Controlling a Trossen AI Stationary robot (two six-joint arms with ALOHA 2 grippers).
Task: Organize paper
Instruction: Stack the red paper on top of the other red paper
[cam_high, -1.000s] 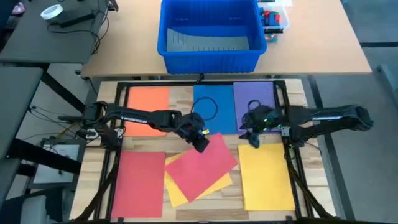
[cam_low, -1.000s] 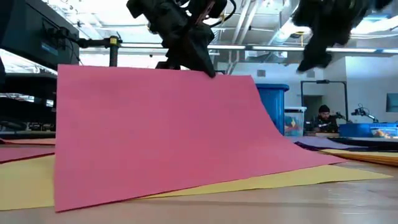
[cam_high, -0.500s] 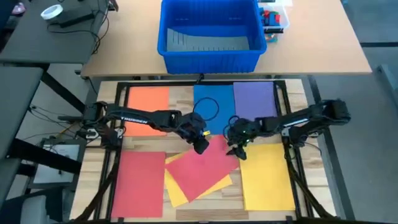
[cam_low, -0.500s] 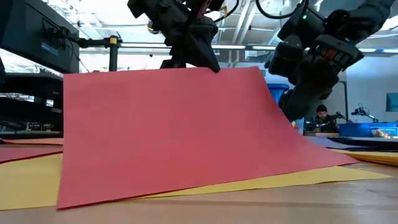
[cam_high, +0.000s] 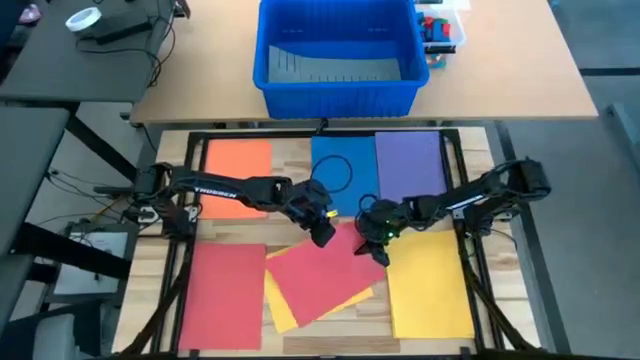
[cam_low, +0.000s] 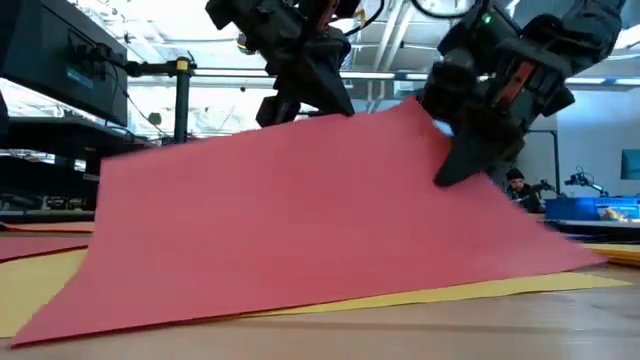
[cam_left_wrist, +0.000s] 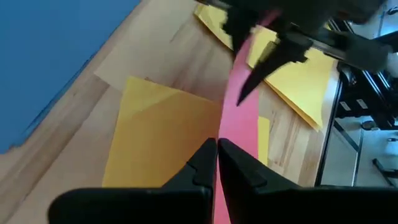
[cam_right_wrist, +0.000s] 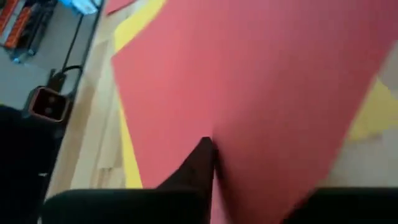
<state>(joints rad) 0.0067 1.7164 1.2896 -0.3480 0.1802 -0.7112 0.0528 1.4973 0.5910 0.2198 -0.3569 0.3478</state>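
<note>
Left claw (cam_high: 322, 236) pinching the far edge of the tilted red sheet (cam_high: 322, 275), lifting it. Right claw (cam_high: 379, 246) at the sheet's right edge; finger state indeterminate.

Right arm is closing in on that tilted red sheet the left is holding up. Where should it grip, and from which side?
Take the raised far edge of the tilted red sheet, at the corner nearest the right gripper, coming in from the right. The left gripper pinches the same edge further left, lifting it off the yellow sheet beneath, so a finger can slip under there. The near edge lies flat.
</note>
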